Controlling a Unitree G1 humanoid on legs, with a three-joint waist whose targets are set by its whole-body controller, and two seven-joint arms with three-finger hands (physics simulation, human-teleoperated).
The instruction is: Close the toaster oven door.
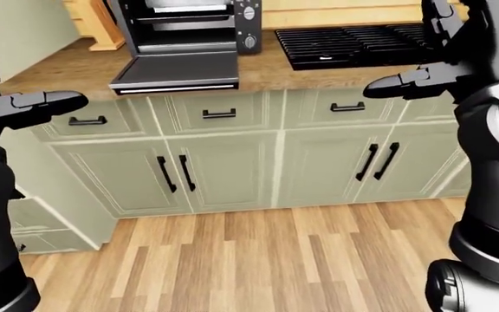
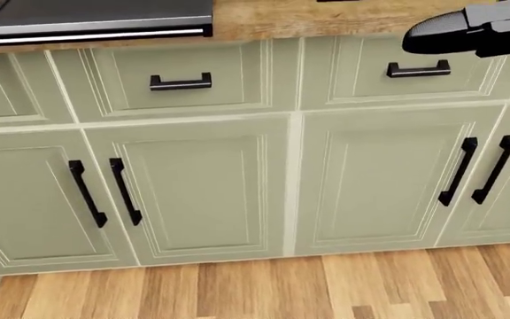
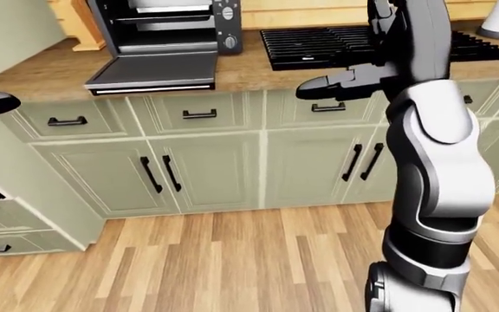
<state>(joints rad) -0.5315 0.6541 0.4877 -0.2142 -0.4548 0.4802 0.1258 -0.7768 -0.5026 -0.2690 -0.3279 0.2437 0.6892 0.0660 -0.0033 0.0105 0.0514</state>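
The black toaster oven [image 1: 193,23] stands on the wooden counter [image 1: 59,68] at the top left of the left-eye view. Its door [image 1: 178,70] is folded down flat, with the silver handle edge [image 1: 177,88] hanging over the counter's rim; that edge also shows at the top left of the head view [image 2: 96,34]. My left hand [image 1: 46,101] is open, fingers stretched, below and left of the door, apart from it. My right hand [image 1: 401,83] is open, fingers pointing left, right of the door at counter height, touching nothing.
A black stove grate [image 1: 354,42] lies on the counter right of the oven. Green cabinet drawers and doors with black handles [image 1: 219,114] run below the counter. A wood block [image 1: 102,26] stands left of the oven. Wooden floor [image 1: 258,260] lies below.
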